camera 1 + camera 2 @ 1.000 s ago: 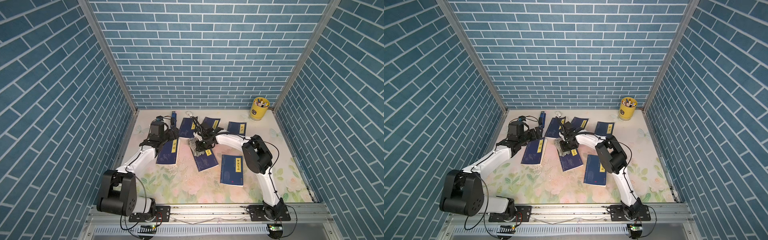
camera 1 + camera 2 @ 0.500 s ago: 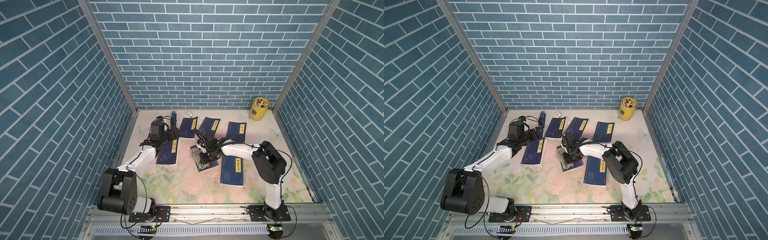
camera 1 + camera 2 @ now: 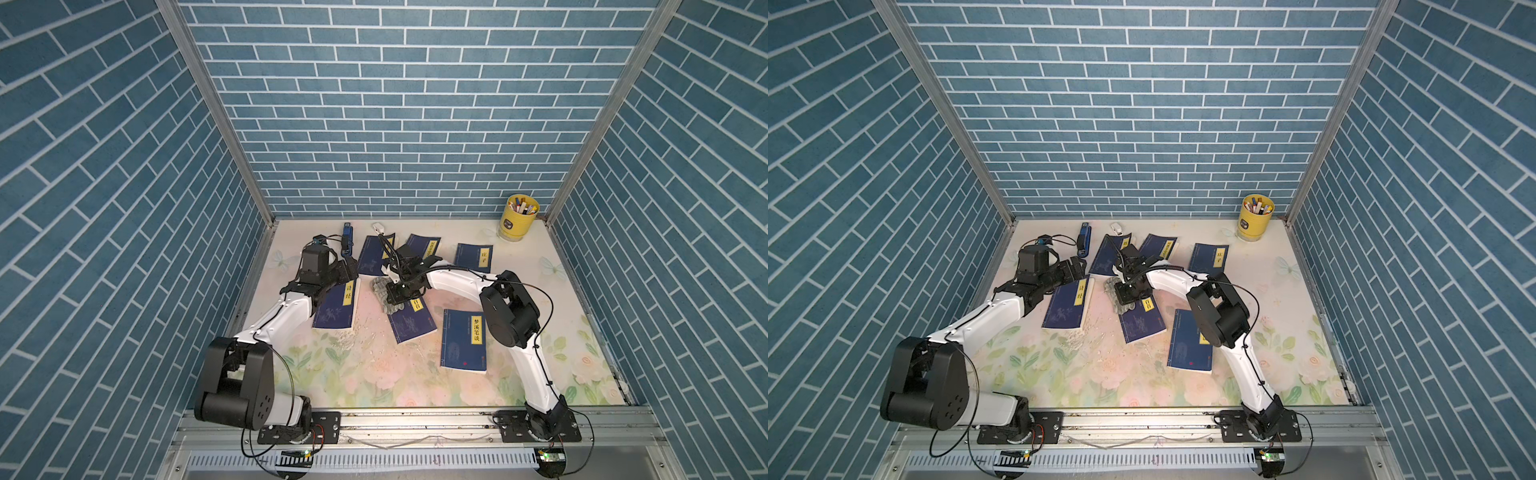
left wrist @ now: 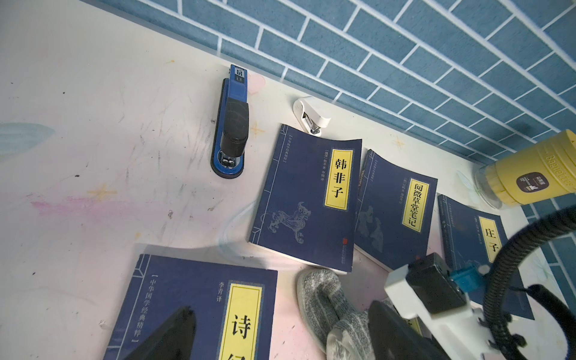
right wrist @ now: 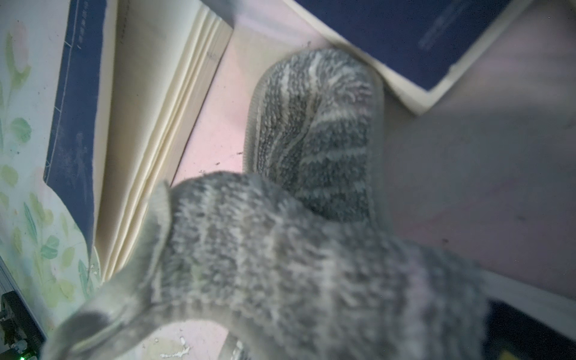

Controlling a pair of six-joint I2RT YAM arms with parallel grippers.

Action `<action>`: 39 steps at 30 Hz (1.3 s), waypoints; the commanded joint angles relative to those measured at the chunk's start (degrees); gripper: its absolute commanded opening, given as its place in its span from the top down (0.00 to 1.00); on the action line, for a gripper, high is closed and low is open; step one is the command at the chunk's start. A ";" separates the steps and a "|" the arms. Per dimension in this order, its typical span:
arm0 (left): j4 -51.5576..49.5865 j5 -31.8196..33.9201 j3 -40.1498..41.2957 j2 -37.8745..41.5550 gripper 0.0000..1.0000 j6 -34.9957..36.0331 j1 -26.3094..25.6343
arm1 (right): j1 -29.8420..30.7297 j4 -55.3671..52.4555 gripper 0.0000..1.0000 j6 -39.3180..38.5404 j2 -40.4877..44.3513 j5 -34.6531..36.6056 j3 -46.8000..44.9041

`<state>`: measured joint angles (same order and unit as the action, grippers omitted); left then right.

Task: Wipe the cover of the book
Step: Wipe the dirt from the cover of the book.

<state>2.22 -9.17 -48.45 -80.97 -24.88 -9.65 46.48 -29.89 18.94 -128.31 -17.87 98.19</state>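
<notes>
Cloth [image 5: 311, 140], grey and striped, is pinched in the right claw [image 3: 397, 295], whose jaws are pressed together on it. The wad spills from the claw onto the tabletop [image 3: 374, 374] at the top end of the book [image 3: 411, 328], which lies slanted under that claw. The left claw [image 3: 349, 270] is spread wide and holds nothing, over the top edge of the other book [image 3: 334, 309] (I cannot tell whether it touches the cover). The right wrist view is blurred and mostly cloth, so the fingers are hidden there. The claw covers part of the book's yellow label. Counted: six blue books [image 3: 463, 338], one cloth, one blue stapler [image 4: 232, 124], one small white stapler [image 4: 311, 117] and one yellow cup [image 3: 517, 220] of pens.
</notes>
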 commanded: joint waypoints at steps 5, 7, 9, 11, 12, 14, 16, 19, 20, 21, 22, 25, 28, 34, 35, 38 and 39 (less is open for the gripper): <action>1.39 -0.78 -0.36 -1.94 0.08 0.00 0.36 | 3.88 -3.10 1.00 0.36 6.94 3.45 -16.13; 1.55 -0.93 -0.58 -2.34 0.08 0.00 0.33 | 4.88 -1.76 1.00 2.04 9.91 3.50 -21.49; 1.97 -1.02 -0.60 -2.81 0.08 -0.16 0.33 | 5.70 -1.23 1.00 2.76 12.37 2.71 -25.47; 2.33 -1.04 -0.90 -3.39 0.08 -0.29 0.34 | 6.38 -1.51 1.00 3.02 14.11 1.92 -28.40; 2.42 -1.28 -1.07 -3.75 0.09 -0.25 0.33 | 6.71 -1.66 1.00 3.11 14.70 1.89 -29.15; 2.52 -1.55 -1.56 -4.40 0.09 -0.36 0.34 | 7.12 -1.90 1.00 3.12 15.43 1.78 -29.97; 2.61 -1.72 -1.59 -4.69 0.09 -0.51 0.36 | 7.05 -1.34 1.00 2.76 15.34 1.90 -29.93; 2.89 -1.88 -1.17 -4.37 0.09 -0.91 0.33 | 6.02 -1.92 1.00 1.19 12.91 2.88 -26.55; 2.85 -1.89 -1.04 -4.21 0.09 -0.91 0.33 | 5.12 -1.93 1.00 0.81 11.78 2.99 -25.00; 2.79 -1.91 -0.95 -3.97 0.09 -1.00 0.34 | 4.44 -1.79 1.00 0.52 10.76 2.88 -23.19; 2.63 -1.86 -0.73 -3.80 0.09 -1.02 0.36 | 3.50 -1.52 1.00 0.03 9.51 2.69 -21.08; 2.29 -1.60 -0.25 -2.90 0.09 -0.87 0.35 | 1.03 -3.22 1.00 -1.57 4.79 2.08 -12.79; 1.88 -1.04 0.14 -2.06 0.09 -0.61 0.34 | 0.16 -6.15 1.00 -3.99 -0.59 1.41 -4.13; 3.38 -2.12 1.33 -1.58 0.09 -1.92 0.33 | -0.07 -9.75 1.00 -5.77 -8.00 -0.25 6.48; 3.49 -2.24 1.51 -1.52 0.09 -2.01 0.38 | 0.11 -9.73 1.00 -5.67 -8.10 -0.32 6.51; 3.54 -1.90 1.86 -1.44 0.09 -1.90 0.33 | 0.04 -8.56 1.00 -5.10 -5.63 -0.08 2.76; 3.58 -1.82 1.82 -1.51 0.09 -1.86 0.33 | 0.08 -7.93 1.00 -4.97 -4.21 0.23 0.73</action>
<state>5.06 -10.74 -47.31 -83.31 -26.57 -9.65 46.13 -32.82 16.14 -131.87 -19.88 104.01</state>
